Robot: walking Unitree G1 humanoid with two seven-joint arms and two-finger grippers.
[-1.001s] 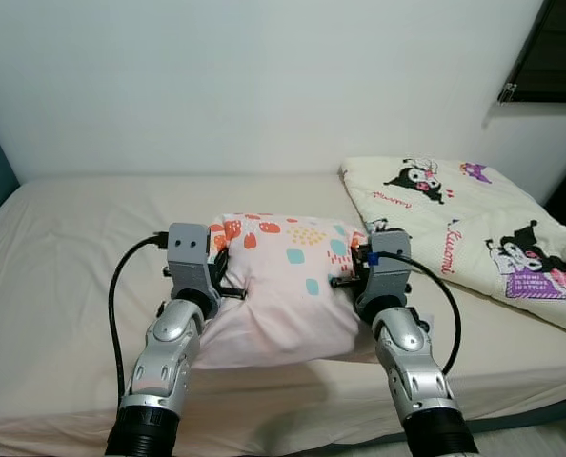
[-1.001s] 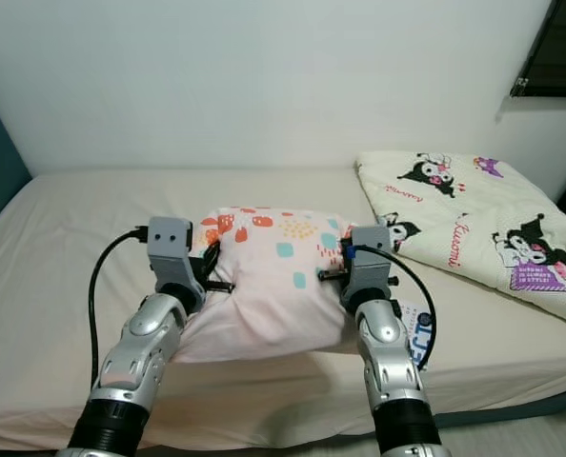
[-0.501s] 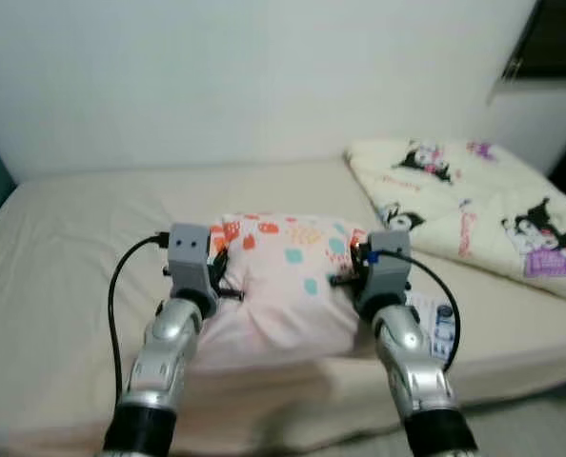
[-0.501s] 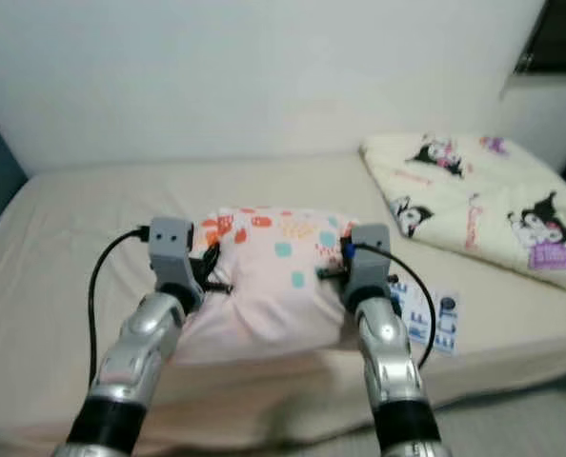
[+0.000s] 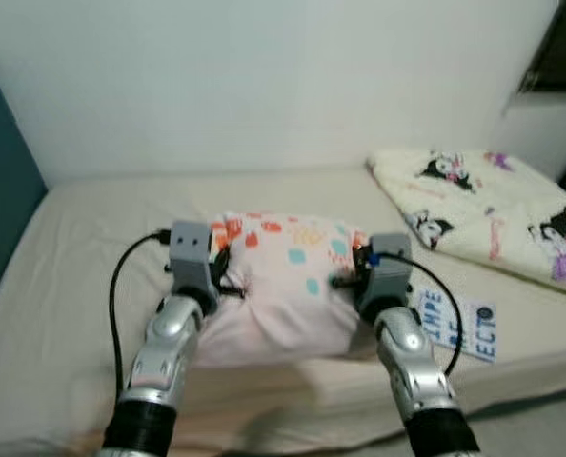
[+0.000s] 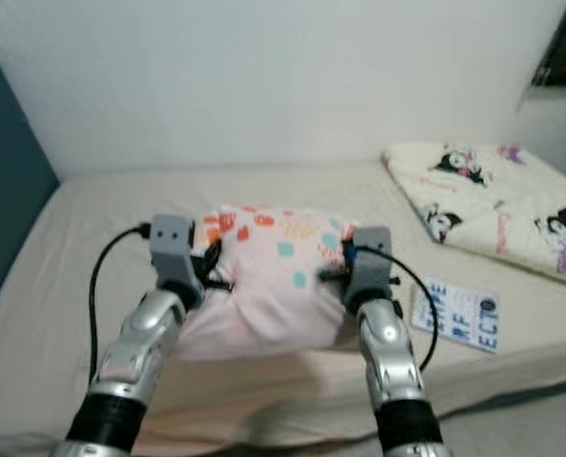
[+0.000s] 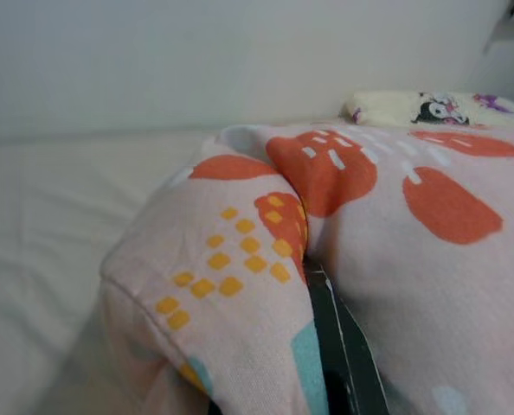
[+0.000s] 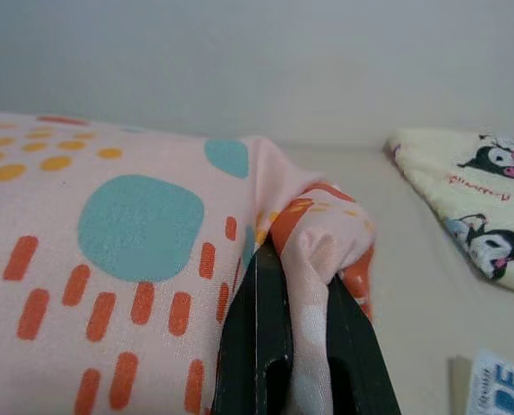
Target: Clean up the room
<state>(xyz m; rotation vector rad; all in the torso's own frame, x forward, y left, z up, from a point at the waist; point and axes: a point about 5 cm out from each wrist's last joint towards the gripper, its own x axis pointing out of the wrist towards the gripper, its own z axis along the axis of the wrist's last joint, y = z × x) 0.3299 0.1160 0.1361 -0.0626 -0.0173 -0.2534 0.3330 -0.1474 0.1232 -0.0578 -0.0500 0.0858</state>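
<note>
A pink pillow (image 5: 281, 286) with orange, teal and yellow marks hangs between my two arms, lifted over the beige bed (image 5: 83, 248). My left gripper (image 5: 228, 286) is shut on the pillow's left end, and its fabric (image 7: 240, 285) bunches over the black fingers (image 7: 348, 363). On the pillow's right end my right gripper (image 5: 344, 278) is shut, with a fold of cloth (image 8: 313, 259) pinched between its fingers (image 8: 257, 346).
A cream blanket (image 5: 483, 205) with cartoon prints lies folded on the bed's right side. A white card with blue letters (image 5: 459, 324) lies near the bed's front edge at the right. A teal panel (image 5: 2, 190) stands at the left, a white wall behind.
The camera has moved left: the teal panel now shows at the left and the card lies uncovered. Both grippers keep the same hold on the pillow.
</note>
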